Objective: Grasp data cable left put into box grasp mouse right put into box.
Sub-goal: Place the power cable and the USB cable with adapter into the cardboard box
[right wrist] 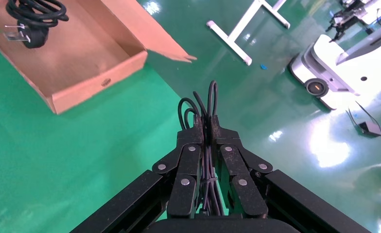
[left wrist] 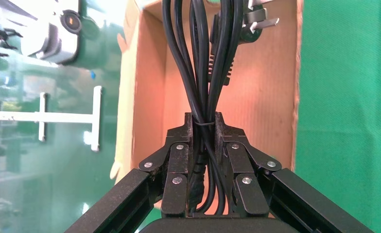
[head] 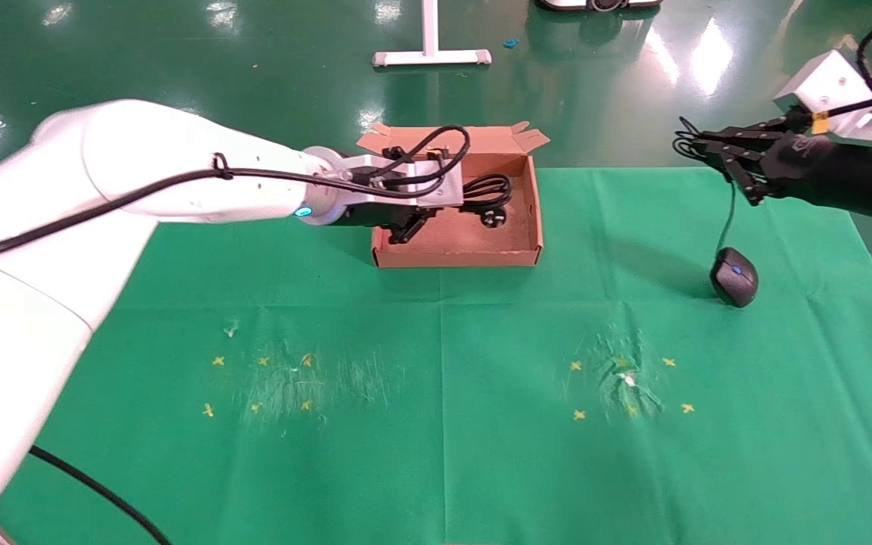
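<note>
The brown box (head: 457, 257) stands at the far middle of the green cloth. My left gripper (head: 425, 216) reaches into it from the left, shut on the looped black power cable (head: 487, 191), whose pronged plug (head: 493, 219) lies over the box floor. In the left wrist view the gripper (left wrist: 205, 121) pinches the cable (left wrist: 203, 58) at its tie, the plug (left wrist: 254, 22) beyond it. My right gripper (head: 697, 145) hangs at the far right, shut on the mouse's bundled thin cord (right wrist: 205, 104). The mouse (head: 735, 277) dangles below it at cloth level; I cannot tell whether it touches.
Yellow cross marks sit on the near cloth at left (head: 262, 382) and right (head: 629, 386). A white stand base (head: 432, 57) lies on the floor behind the box. A white wheeled machine (right wrist: 324, 73) stands beyond the table's far right.
</note>
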`<state>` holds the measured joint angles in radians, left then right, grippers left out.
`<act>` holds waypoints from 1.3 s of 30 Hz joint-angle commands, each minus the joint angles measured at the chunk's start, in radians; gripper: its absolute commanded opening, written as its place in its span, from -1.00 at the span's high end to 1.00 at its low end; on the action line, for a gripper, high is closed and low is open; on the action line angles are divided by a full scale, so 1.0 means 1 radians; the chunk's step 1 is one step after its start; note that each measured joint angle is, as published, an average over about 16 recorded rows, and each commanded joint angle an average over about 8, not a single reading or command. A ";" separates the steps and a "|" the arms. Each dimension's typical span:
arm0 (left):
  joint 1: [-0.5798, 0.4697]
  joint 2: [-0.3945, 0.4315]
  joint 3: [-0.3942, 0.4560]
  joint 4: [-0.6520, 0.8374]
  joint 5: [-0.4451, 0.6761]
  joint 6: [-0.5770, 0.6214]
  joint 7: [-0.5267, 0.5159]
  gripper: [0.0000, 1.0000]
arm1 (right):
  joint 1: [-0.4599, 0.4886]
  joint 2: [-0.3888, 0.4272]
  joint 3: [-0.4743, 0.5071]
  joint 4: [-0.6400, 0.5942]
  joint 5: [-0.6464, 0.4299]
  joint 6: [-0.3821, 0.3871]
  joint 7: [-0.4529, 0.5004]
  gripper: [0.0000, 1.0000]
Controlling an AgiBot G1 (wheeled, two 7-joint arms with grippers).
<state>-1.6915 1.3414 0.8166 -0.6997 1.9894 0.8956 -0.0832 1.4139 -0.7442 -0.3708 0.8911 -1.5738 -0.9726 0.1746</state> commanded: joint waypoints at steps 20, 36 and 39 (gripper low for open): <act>-0.041 0.032 0.363 0.080 -0.230 -0.237 0.041 -1.00 | 0.071 0.006 0.031 -0.093 0.044 -0.024 -0.076 1.00; -0.146 -0.003 0.454 0.150 -0.340 -0.292 -0.002 -1.00 | 0.129 -0.013 0.052 -0.083 0.089 -0.053 -0.074 1.00; -0.192 -0.045 0.454 0.192 -0.332 -0.286 -0.008 -1.00 | 0.141 -0.027 0.058 -0.064 0.110 -0.065 -0.072 1.00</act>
<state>-1.8806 1.2924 1.2827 -0.5210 1.6816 0.6188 -0.1052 1.5501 -0.7803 -0.3154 0.8329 -1.4640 -1.0345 0.1030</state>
